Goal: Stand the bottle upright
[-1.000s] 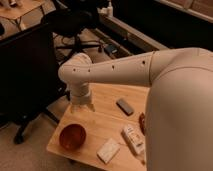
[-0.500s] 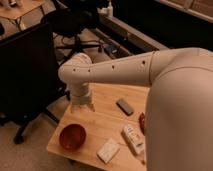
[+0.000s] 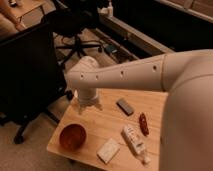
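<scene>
Small elongated white bottle point(image 3: 133, 140), pale label (faint reddish print), lying on its side, angled toward the wooden table's point(image 3: 102, 125) near edge, gripper point(image 3: 88, 104) well apart at the far side.

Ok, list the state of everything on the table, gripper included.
bottle: lying on its side, not held.
red bowl: upright, looks empty.
white box: lying flat.
dark remote: lying flat.
gripper: pointing down over the far-left corner of the table, apart from the bottle.
</scene>
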Robot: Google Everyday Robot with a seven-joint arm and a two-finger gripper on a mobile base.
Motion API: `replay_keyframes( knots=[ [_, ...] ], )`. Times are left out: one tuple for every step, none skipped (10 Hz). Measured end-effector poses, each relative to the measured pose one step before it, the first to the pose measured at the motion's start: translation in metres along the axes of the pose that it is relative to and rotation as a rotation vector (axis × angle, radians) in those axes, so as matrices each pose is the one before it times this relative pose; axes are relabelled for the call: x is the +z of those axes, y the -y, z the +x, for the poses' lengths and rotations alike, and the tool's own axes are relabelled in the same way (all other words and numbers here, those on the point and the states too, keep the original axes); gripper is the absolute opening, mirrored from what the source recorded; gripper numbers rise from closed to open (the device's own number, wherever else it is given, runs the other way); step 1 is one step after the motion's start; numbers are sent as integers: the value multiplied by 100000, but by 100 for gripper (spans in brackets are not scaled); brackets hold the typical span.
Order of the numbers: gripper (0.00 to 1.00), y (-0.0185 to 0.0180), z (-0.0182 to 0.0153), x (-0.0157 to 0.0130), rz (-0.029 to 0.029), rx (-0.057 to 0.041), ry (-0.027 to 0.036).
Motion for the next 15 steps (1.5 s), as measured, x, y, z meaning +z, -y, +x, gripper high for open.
replay_keyframes(
  knots=[
    [65,3187,1658,-23,2415,-4514,4087],
    [65,3058,2265,-27,1942,-1360,2855],
    [65,2653,2560,-6,1107,1090,1643],
    [65,2208,2372,172,340,2872,183],
    [65,1163,1291,166,-41,1989,-167],
    [65,1624,2175,515,-889,3181,-1604],
    [65,1045,1203,405,-71,1333,-1799],
    [65,751,1017,494,-206,754,-2249],
    [65,1692,1434,632,1934,318,-4591],
    [65,1654,945,473,2527,-253,-3986],
    [65,1136,596,395,2003,-324,-2782],
    [65,776,487,375,1426,-193,-1965],
    [65,757,755,637,1470,-164,-2756],
    [65,84,706,579,122,-16,-1921],
    [65,-57,648,569,-463,805,-1332]
  ],
)
